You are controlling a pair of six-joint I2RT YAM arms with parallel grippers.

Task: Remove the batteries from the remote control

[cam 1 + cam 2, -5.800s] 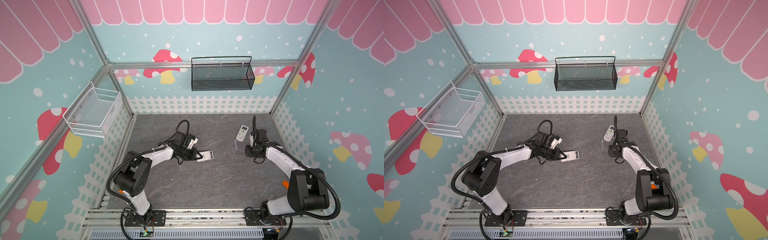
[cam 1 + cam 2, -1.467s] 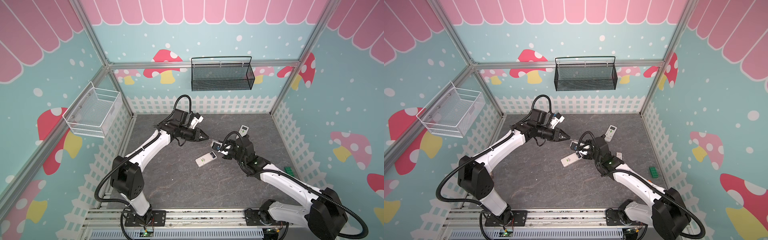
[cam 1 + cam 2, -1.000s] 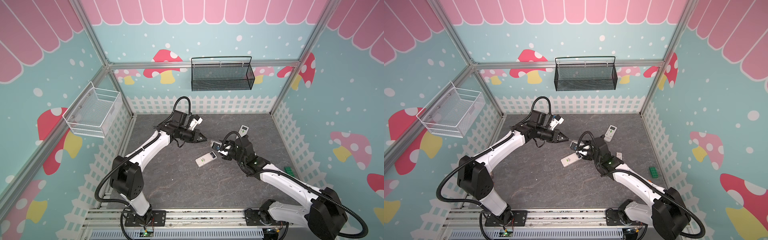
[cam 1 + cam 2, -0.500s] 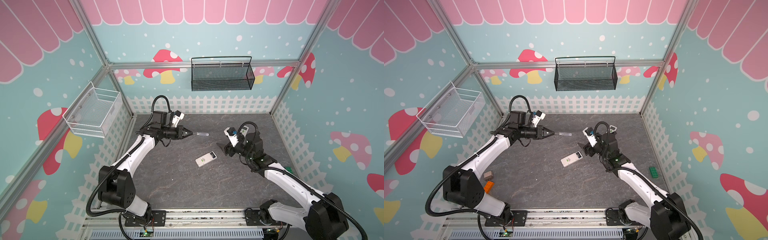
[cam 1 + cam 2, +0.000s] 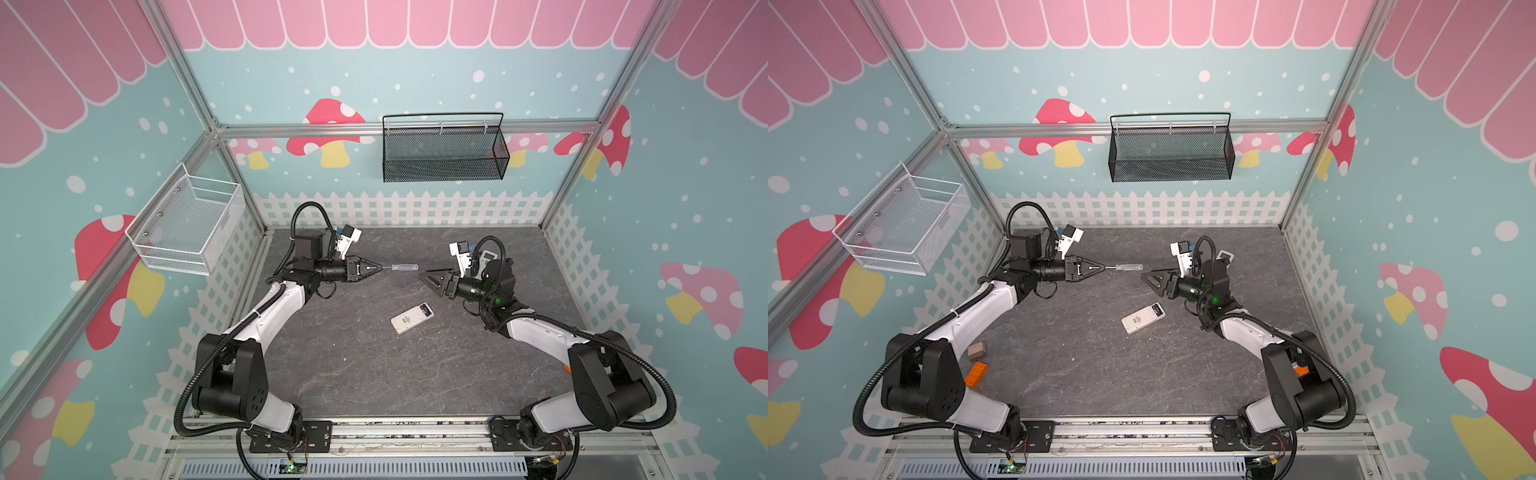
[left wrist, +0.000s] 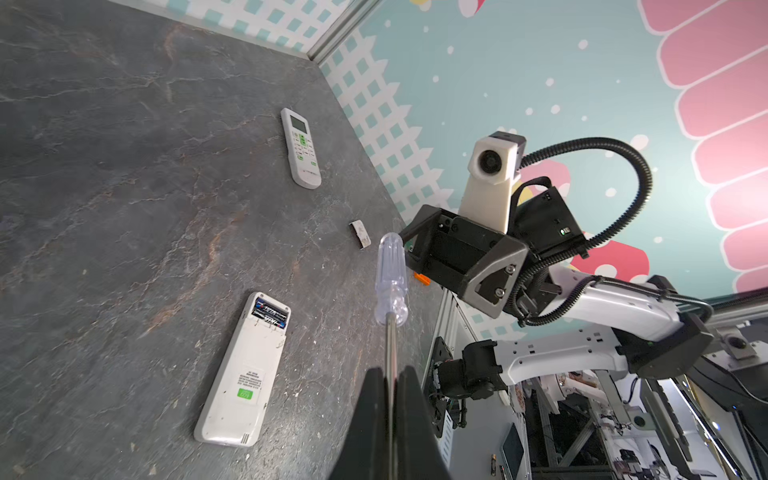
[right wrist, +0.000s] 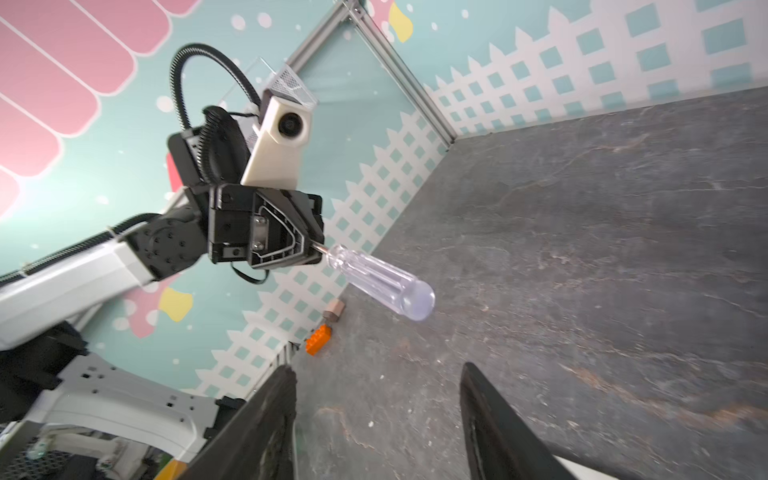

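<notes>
While both arms hang raised over the grey table (image 5: 353, 374), only the left one holds anything. The left gripper (image 5: 371, 268) is clenched tight on the bare metal shaft of a screwdriver (image 5: 402, 267). It holds the screwdriver clear of the surface, with the transparent handle stuck out towards the middle. The right gripper (image 5: 431, 280) faces it from the other side, jaws parted and nothing between them, its tips just short of the handle's rounded end.

Nearer the front, roughly under the gap between the two grippers, the remote (image 5: 412, 318) lies flat with its back up, closer to the right gripper. It lies slantwise, and its opened end points towards the back right. The batteries (image 6: 270, 313) sit in that uncovered compartment, dark-labelled and side by side, not yet taken out. A second remote (image 6: 300, 147) lies buttons-up farther back, beyond the right arm.

What matters, I'd say, is the line of the screwdriver. Its long axis runs straight across from one gripper to the other, handle leading, so it looks set for a handover. The right arm is the nearer one to take it, and the batteries lie just forward of and below where it would grip.
</notes>
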